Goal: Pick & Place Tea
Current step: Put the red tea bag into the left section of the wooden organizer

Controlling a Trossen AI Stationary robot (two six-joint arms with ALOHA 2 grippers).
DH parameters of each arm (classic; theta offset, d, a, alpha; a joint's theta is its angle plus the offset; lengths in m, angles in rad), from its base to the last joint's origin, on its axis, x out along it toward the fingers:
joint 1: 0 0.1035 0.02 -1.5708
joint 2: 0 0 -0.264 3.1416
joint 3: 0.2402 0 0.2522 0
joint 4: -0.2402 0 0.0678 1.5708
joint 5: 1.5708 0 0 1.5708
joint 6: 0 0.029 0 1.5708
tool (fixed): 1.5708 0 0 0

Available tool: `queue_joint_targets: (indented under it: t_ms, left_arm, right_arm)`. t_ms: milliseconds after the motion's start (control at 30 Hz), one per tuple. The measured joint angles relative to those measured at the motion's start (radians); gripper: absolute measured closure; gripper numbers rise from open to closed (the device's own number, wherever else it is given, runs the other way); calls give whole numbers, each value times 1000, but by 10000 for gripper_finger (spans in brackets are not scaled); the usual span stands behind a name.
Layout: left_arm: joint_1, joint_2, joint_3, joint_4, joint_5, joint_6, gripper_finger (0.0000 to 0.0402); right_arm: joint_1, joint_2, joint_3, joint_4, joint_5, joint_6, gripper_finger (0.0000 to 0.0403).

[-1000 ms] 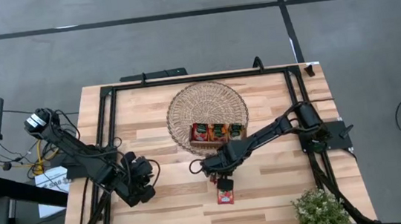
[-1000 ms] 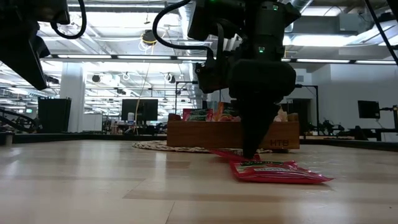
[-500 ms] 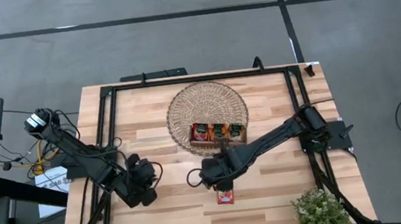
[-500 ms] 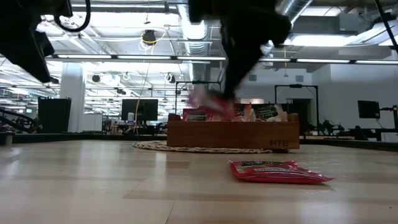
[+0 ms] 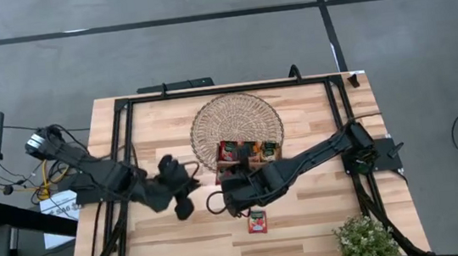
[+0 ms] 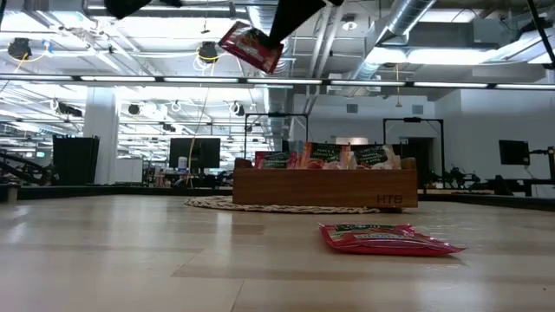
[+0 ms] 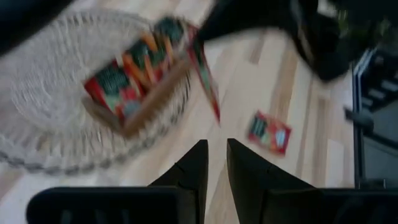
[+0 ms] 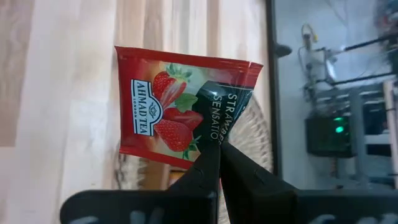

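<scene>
Red and glossy, a strawberry tea sachet [image 8: 180, 106] hangs pinched by its lower edge in the right gripper [image 8: 216, 163], whose fingers are clamped tight on it, lifted well above the table [image 5: 173, 245] just at seven o'clock of the wooden tray [image 5: 249, 153]. A second sachet [image 5: 258, 221] lies flat on the boards at six o'clock of the tray. The tray sits on a woven mat [image 5: 236, 120] with sachets already standing in it. To place well, I judge the sachet should be carried over a free slot, lowered edge-first, then released. The left gripper [image 7: 213, 163] is rising at nine o'clock of the tray, its fingers nearly together, holding nothing.
</scene>
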Motion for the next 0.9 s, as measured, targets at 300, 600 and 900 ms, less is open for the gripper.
queue_joint_targets:
  t_ms: [300, 600, 900]
  left_arm:
    - [122, 0, 116, -6, 55, 74, 352]
    - [239, 0, 117, 51, 195, 20, 338]
    - [297, 0, 117, 52, 240, -32, 264]
  right_arm:
    - [-2, 0, 39, 0, 37, -40, 403]
    - [-15, 0, 55, 0, 33, -43, 403]
    - [-22, -1, 55, -3, 29, -69, 403]
